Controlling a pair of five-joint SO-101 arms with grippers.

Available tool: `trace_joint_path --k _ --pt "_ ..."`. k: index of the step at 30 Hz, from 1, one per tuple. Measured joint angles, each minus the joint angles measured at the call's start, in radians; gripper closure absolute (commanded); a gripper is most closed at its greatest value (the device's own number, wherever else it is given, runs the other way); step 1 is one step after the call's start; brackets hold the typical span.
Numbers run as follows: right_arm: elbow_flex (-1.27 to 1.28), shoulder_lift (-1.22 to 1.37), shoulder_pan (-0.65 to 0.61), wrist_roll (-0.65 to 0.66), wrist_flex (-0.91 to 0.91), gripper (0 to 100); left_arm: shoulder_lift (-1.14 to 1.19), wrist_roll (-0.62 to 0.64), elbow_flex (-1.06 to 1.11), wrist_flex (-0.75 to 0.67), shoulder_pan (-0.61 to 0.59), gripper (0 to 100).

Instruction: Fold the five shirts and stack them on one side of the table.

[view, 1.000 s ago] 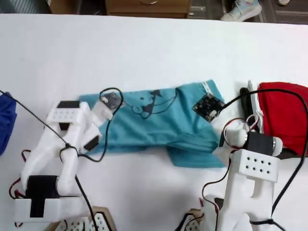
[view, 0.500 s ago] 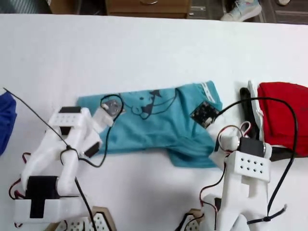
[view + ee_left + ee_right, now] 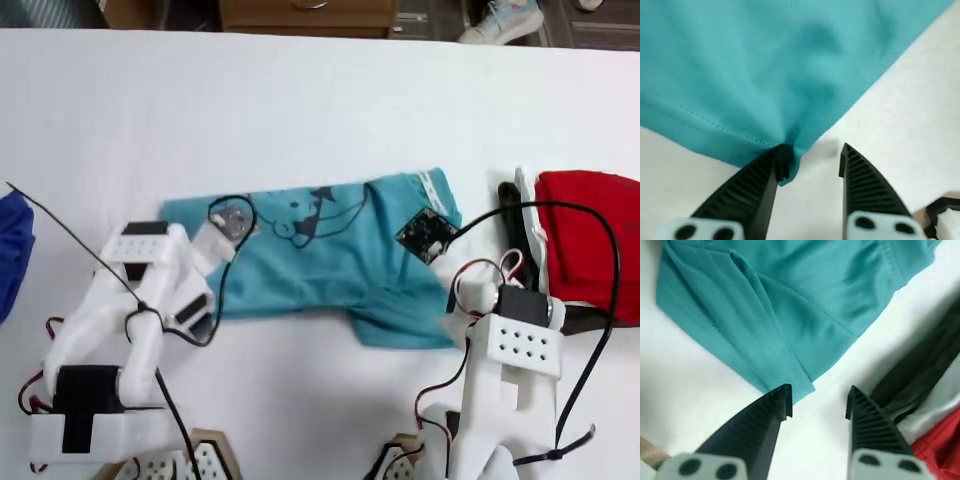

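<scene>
- Two end effectors are standing open, gripping nothing. The left end effector (image 3: 812, 155) is resting one finger against a hemmed corner of the teal shirt (image 3: 765, 65). The right end effector (image 3: 818, 395) is holding one finger just beside the shirt's other near corner.
- Handling, as judged: the shirt is looking light, soft and limp, so it is likely to sag and drag on the table (image 3: 300, 100).
- Hold, as judged: the stitched hem corners are offering the firmest purchase, with all layers pinched together.
- Appearance: the teal cloth is carrying a dark cartoon print and is lying mid-table, partly folded and wrinkled.
- Beyond it, a red shirt (image 3: 590, 250) is lying at the right edge and a blue shirt (image 3: 12, 250) at the left.
</scene>
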Motion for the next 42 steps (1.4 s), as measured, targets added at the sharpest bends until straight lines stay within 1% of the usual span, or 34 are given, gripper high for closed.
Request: trace_joint_path --k 2,3,6,7,8,10,13,14,17,21,24,28,31,34,37,42 --pt "0.0 0.0 0.0 -0.006 -0.038 82.9 0.0 0.0 -0.018 0.023 0.002 81" --pt "0.0 0.0 -0.003 -0.02 -0.058 85.2 0.0 0.0 -0.037 0.04 0.002 81" --pt "0.008 0.0 -0.044 -0.107 -0.129 99.5 0.0 0.0 -0.12 0.103 0.002 81" --pt "0.008 0.0 -0.063 -0.141 -0.149 97.2 0.0 0.0 -0.152 0.124 0.002 81" --pt "0.009 0.0 -0.083 -0.172 -0.167 97.5 0.0 0.0 -0.187 0.144 0.002 82" --pt "0.009 0.0 -0.129 -0.213 -0.187 97.7 0.0 0.018 -0.259 0.18 0.002 88" --pt "0.014 0.0 -0.199 -0.245 -0.195 97.6 0.0 0.103 -0.35 0.192 0.002 99" --pt "0.021 0.002 -0.221 -0.25 -0.195 97.6 0.0 0.137 -0.365 0.189 0.002 97" --pt "0.044 0.031 -0.275 -0.252 -0.203 97.6 0.0 0.221 -0.361 0.129 0.002 98" --pt "0.052 0.163 -0.282 -0.252 -0.27 97.6 0.064 0.247 -0.316 -0.025 0.002 98" --pt "0.044 0.29 -0.287 -0.252 -0.29 97.6 0.183 0.256 -0.322 -0.074 0.002 98" --pt "0.003 0.413 -0.29 -0.252 -0.288 97.6 0.358 0.285 -0.405 -0.044 0.002 98" --pt "-0.023 0.45 -0.293 -0.252 -0.273 97.6 0.448 0.318 -0.488 -0.008 0.002 98" --pt "-0.028 0.451 -0.324 -0.252 -0.219 97.6 0.506 0.338 -0.554 0.034 0.002 98" --pt "-0.028 0.451 -0.376 -0.245 -0.15 97.6 0.529 0.344 -0.572 0.037 0.002 98" --pt "-0.032 0.451 -0.491 -0.11 -0.021 97.6 0.531 0.344 -0.574 0.037 0.002 98"
